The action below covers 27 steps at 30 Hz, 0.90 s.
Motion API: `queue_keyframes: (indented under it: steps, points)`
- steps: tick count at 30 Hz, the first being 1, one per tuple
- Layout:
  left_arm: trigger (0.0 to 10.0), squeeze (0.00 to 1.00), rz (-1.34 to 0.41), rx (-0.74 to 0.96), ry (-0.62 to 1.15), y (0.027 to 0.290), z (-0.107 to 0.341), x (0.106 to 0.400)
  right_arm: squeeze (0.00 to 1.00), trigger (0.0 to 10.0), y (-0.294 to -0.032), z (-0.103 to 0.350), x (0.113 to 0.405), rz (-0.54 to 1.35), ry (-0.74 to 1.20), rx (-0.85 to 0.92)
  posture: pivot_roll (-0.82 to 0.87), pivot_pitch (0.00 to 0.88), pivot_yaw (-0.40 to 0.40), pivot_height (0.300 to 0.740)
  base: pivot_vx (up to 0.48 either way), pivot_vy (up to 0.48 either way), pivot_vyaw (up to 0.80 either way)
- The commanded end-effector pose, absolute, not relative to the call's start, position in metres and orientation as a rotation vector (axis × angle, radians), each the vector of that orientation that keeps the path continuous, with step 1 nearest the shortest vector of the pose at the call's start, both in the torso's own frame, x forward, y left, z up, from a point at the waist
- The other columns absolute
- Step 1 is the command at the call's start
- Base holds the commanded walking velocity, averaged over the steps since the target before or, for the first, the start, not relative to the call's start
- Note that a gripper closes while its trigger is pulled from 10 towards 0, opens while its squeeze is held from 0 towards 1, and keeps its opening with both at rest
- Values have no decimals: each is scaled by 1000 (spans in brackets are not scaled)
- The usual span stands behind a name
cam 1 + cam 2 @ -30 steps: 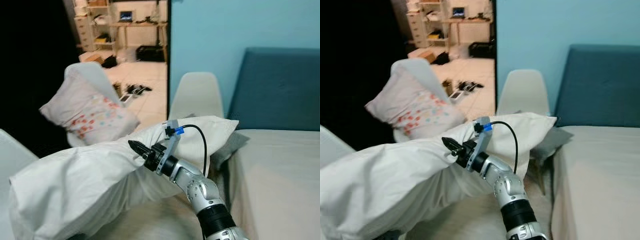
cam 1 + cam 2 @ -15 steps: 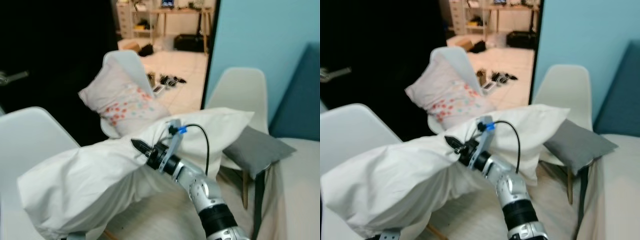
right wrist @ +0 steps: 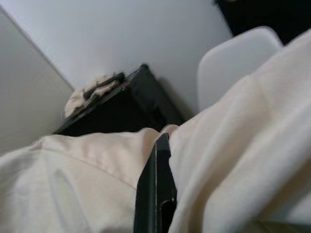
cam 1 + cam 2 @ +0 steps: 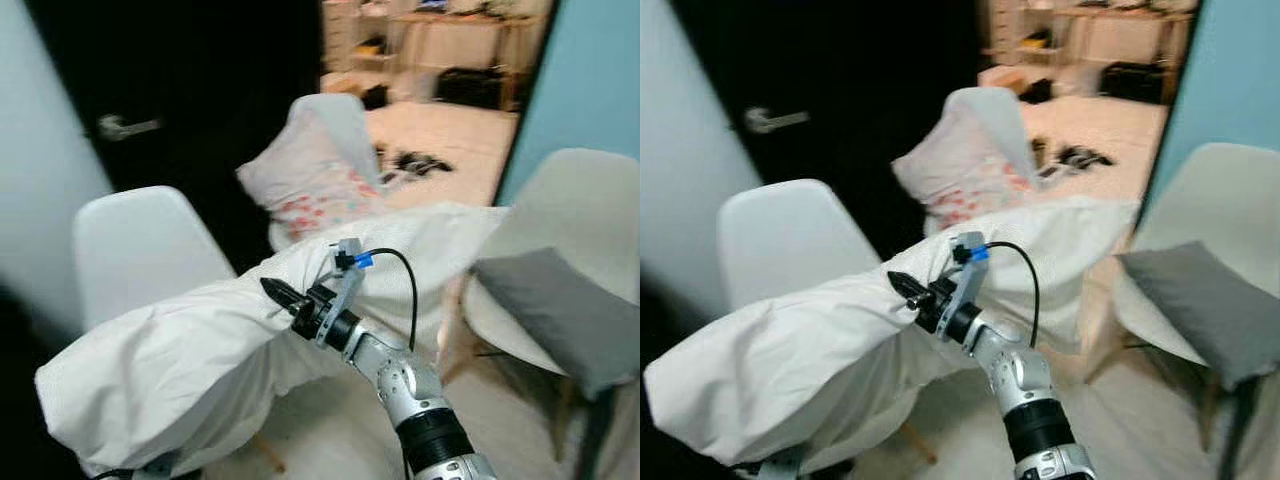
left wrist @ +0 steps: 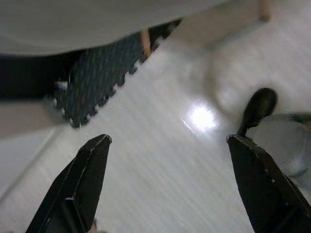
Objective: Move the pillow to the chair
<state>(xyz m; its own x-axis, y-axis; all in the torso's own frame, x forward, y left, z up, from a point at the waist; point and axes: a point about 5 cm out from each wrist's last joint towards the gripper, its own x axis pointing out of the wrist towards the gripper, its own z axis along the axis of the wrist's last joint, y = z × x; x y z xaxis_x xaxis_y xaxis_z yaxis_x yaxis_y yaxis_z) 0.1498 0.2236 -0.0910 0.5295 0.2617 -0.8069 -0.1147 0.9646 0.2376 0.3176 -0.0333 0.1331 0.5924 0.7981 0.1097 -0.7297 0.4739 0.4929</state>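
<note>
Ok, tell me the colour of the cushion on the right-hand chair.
Grey cushion, clearest in the right eye view.

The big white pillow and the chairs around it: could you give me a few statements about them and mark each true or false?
1. The right claw is pinched shut on the big white pillow. True.
2. The white chair just behind the pillow has a cushion on its seat. False: no cushion shows on it.
3. A grey cushion lies on the chair at the right. True.
4. The dotted pillow lies on the floor. False: it is propped against a chair back.
5. The left claw is shut. False: its fingers stand wide apart above the floor.
</note>
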Motion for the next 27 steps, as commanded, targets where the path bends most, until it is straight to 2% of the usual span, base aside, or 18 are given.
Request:
queue_keyframes:
  steps: [1,7,14,23,27]
  points:
    - [10000,0,234,155,967,225,-88,156,0,10000,-22,157,317,1007,39,547,-42,0,31,740,0,0,788]
    - [10000,0,242,150,932,227,-84,164,0,10000,-20,155,316,1012,48,537,-42,3,31,740,0,0,781]
    - [10000,0,252,144,863,228,-76,180,0,10000,-25,143,326,889,103,457,-43,3,30,740,289,0,0]
    - [10000,0,263,135,823,230,-70,190,0,10000,-24,142,327,887,117,429,-41,0,26,740,317,0,0]
    - [10000,0,262,137,817,229,-69,191,0,10000,-19,145,323,946,99,442,-38,0,23,740,322,0,0]
